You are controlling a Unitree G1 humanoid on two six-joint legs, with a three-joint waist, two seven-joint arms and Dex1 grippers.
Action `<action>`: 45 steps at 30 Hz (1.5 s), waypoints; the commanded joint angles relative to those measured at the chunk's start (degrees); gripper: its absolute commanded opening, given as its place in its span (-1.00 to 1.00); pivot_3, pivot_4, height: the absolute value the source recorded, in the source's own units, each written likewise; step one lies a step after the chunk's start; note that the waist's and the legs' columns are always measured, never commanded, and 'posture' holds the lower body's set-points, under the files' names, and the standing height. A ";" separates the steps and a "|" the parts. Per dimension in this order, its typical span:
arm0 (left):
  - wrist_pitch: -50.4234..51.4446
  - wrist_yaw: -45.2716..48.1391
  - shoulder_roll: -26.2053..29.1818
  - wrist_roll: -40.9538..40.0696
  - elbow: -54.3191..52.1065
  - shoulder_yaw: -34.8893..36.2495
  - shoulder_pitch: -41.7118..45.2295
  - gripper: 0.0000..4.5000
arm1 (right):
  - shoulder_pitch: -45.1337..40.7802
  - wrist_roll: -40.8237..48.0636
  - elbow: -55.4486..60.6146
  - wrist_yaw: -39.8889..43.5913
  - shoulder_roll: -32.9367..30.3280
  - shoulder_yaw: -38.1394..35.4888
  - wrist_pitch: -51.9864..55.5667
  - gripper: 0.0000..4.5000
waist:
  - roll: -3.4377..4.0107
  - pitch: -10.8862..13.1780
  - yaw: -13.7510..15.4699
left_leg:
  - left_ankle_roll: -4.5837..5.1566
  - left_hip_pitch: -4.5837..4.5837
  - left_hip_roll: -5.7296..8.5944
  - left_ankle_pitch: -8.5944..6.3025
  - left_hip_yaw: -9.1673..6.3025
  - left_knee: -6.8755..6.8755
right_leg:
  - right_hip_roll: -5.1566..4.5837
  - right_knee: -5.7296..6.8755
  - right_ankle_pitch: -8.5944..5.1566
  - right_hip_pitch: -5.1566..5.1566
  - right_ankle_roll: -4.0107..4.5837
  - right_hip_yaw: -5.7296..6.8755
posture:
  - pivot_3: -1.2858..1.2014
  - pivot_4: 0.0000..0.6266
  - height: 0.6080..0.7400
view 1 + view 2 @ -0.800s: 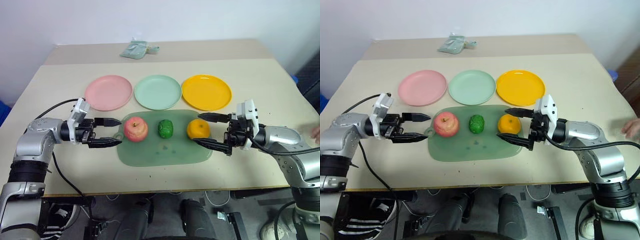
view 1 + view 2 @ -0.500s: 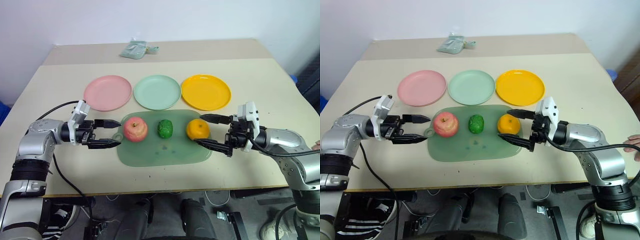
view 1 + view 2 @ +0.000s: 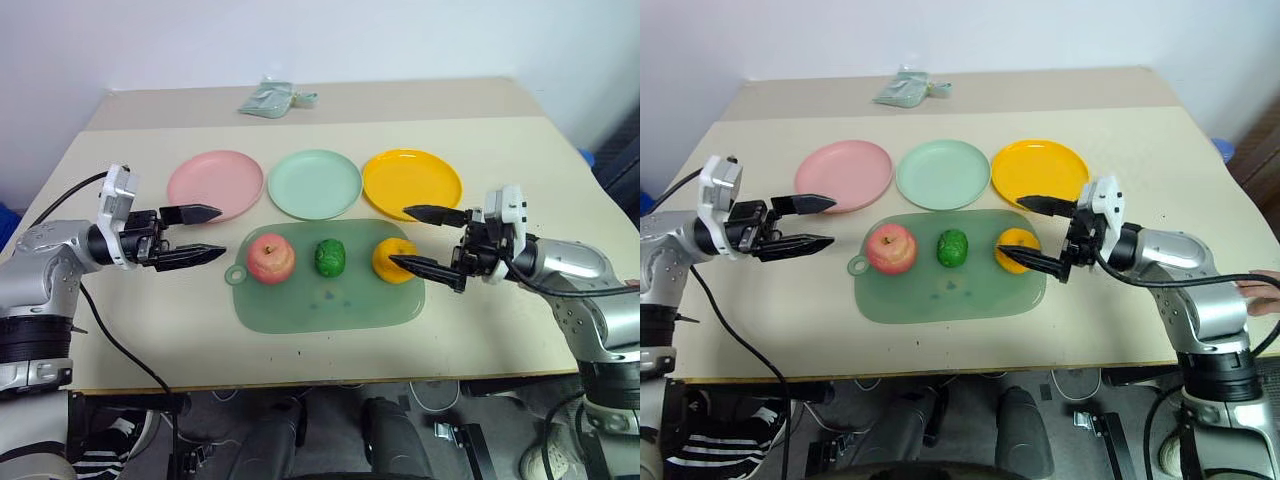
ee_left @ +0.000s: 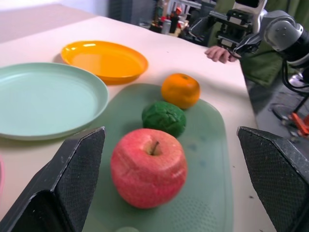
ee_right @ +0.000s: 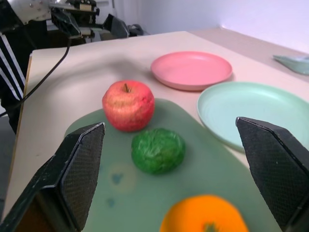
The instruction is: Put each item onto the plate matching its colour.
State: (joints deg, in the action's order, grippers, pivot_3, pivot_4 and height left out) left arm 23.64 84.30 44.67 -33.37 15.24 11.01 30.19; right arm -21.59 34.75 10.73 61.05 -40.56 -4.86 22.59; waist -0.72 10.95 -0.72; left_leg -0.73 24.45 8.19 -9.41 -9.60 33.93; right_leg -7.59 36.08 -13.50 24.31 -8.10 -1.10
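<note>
Clearly the orange (image 3: 396, 259) sits between the right gripper's (image 3: 419, 240) released fingers; the apple (image 3: 270, 257) lies well beyond the left gripper's (image 3: 208, 233) released fingers.

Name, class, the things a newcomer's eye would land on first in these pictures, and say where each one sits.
Three fruits lie in a row on a pale-green mat: a red apple, a green pepper and an orange. Behind the mat, three empty plates line up: the pink plate, the mint green plate and the yellow-orange plate. The left gripper and right gripper flank the row, both open.
</note>
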 commanded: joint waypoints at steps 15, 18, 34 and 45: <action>-34.84 -2.85 -11.90 12.57 8.34 -6.32 0.64 1.00 | -1.93 -1.18 0.86 -0.27 0.55 -0.09 0.88 0.97 | 0.00 -0.01 0.06 | 0.01 0.00 0.01 0.01 0.03 0.02 | -0.01 0.00 0.05 0.00 -0.06 -0.01 | 0.03 -0.52 1.00; -34.07 -3.19 -12.53 12.24 10.02 -6.85 0.98 1.00 | -1.57 -1.10 1.47 -0.61 0.50 -0.25 1.26 0.97 | 0.00 -0.01 0.05 | 0.02 0.01 0.02 0.01 0.02 0.03 | -0.01 0.01 0.05 0.00 -0.06 -0.01 | 0.03 -0.52 1.00; -36.34 -12.50 -14.64 14.03 19.20 -5.25 6.45 0.51 | -0.50 -0.99 2.69 -1.36 0.31 -1.55 2.15 1.00 | -0.01 -0.01 0.04 | 0.02 -0.01 0.03 0.02 0.01 0.06 | 0.02 0.04 0.07 -0.02 -0.10 0.01 | 0.03 -0.52 1.00; -43.34 -53.83 -18.74 23.42 39.97 0.64 22.17 0.51 | -3.93 -1.51 0.39 -3.00 3.25 -0.84 1.35 1.00 | -0.07 0.01 -0.02 | 0.04 0.01 0.09 0.02 -0.01 0.17 | 0.01 0.04 0.13 -0.06 -0.22 0.04 | 0.03 -0.52 1.00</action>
State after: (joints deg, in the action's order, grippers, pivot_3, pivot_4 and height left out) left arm -18.99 35.39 25.46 -10.77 54.07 10.03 50.61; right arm -24.41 32.80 10.87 58.67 -37.56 -4.83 24.88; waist -0.79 10.96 -0.73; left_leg -0.69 24.46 8.28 -9.39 -9.61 34.10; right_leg -7.57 36.13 -13.37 24.25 -8.32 -1.06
